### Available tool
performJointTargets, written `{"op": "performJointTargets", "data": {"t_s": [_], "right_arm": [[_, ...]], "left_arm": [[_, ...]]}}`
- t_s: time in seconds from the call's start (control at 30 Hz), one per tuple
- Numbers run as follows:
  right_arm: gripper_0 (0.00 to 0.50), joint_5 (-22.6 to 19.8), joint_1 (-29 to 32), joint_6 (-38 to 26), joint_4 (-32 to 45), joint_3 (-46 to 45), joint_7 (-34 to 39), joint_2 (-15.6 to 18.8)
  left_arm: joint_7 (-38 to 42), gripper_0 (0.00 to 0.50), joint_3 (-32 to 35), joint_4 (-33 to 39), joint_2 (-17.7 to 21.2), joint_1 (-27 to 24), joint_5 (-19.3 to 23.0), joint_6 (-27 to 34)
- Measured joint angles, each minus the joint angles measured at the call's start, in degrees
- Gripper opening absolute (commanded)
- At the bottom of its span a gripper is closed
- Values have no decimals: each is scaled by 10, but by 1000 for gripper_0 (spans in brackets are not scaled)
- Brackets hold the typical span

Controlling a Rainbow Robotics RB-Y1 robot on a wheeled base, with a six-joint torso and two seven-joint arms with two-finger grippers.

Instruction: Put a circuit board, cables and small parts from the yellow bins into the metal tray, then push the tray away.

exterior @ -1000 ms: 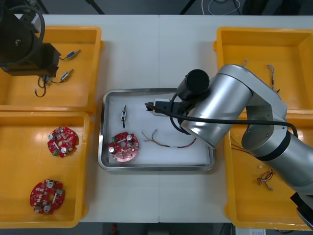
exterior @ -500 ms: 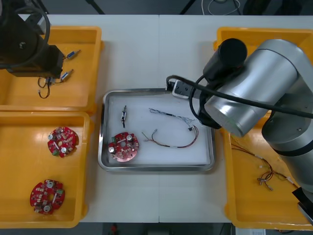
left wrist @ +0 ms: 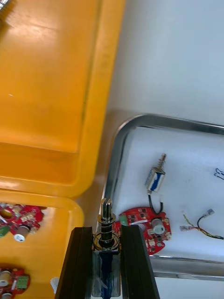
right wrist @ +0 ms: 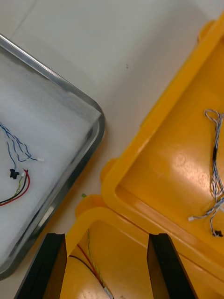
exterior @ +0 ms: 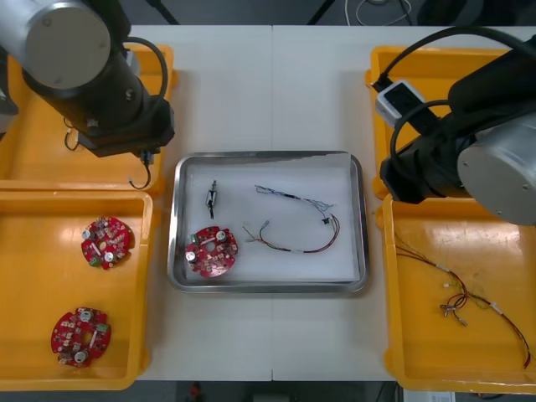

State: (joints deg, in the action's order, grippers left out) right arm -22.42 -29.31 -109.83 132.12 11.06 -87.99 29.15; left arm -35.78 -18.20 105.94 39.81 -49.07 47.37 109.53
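Note:
The metal tray (exterior: pixel 186 280), white inside, holds a red circuit board (exterior: pixel 211 249), a small metal part (exterior: pixel 213 198), a blue and white cable (exterior: pixel 293 198) and a red and yellow cable (exterior: pixel 303 244). My left gripper (left wrist: pixel 106 232) is shut on a small metal part (left wrist: pixel 105 223) with a spring and a pin. It hangs over the gap between the left bins and the tray's rim (left wrist: pixel 115 154). The left arm (exterior: pixel 92 75) covers the far left bin's right side. My right gripper (right wrist: pixel 105 247) stands open over the right bins' corner, with nothing between its fingers.
The near left yellow bin (exterior: pixel 33 285) holds two circuit boards (exterior: pixel 107 242). Red and yellow cables (exterior: pixel 461 293) lie in the near right bin. A blue and white cable (right wrist: pixel 214 173) lies in the far right bin (exterior: pixel 435 67). The right arm (exterior: pixel 469 142) hangs above the right bins.
The right arm left the blue and white cable in the tray and drew back right over the bins. The left arm moved right from the far left bin towards the tray, carrying a small part.

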Motion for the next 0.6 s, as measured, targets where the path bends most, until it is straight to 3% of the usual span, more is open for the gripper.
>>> {"op": "performJointTargets", "data": {"t_s": [0.3, 0.6], "right_arm": [[500, -31, 74, 0, 38, -95, 119, 37], [500, -46, 127, 0, 60, -175, 122, 43]], "left_arm": [[2, 0, -104, -2, -32, -16, -13, -47], [3, 0, -151, -59, -82, -24, -52, -104]]}}
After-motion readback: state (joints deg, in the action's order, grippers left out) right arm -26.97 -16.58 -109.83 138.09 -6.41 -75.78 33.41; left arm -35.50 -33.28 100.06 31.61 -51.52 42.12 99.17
